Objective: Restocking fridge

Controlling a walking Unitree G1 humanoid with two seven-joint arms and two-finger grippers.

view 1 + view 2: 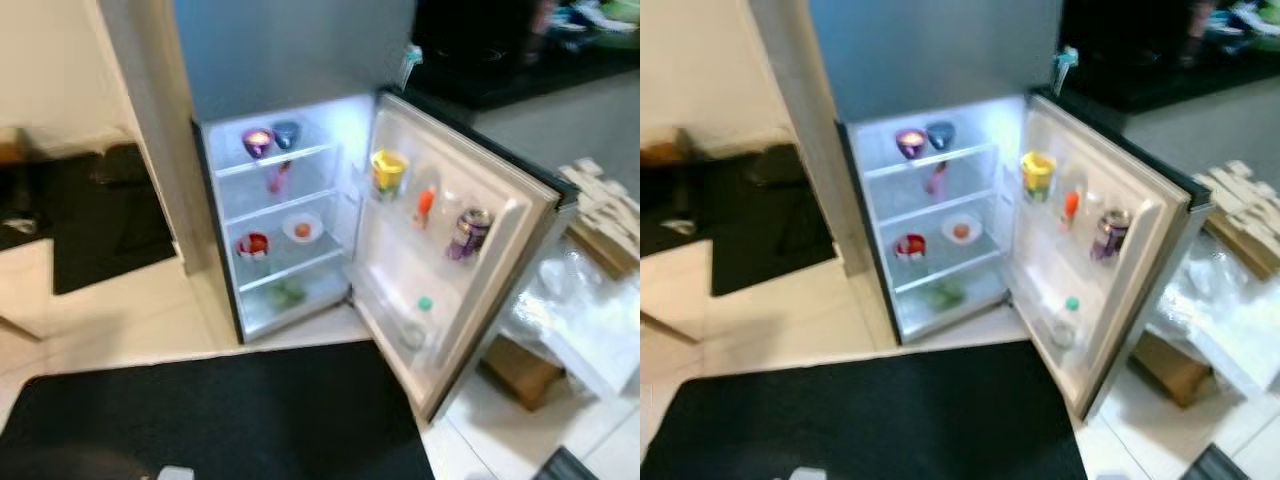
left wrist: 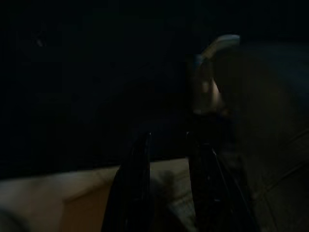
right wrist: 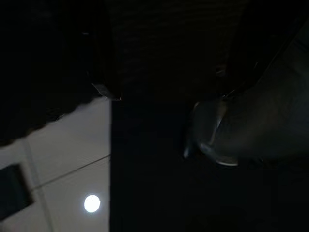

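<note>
From the head cameras I see the fridge [image 1: 290,215] ahead, its door [image 1: 455,250] swung open to the right. Two bowls [image 1: 270,137] sit on the top shelf, a plate [image 1: 302,229] and a red container [image 1: 252,245] on the third one down. The door holds a yellow tub [image 1: 388,170], a can [image 1: 469,233] and a bottle [image 1: 1067,322]. A black mat [image 1: 220,415] lies near me. My left wrist camera, very dark, gives the left end effector [image 2: 166,188] with fingers [image 2: 133,188] parted, released. The right wrist camera shows pale floor tiles [image 3: 67,159]; the right end effector's state I cannot tell.
</note>
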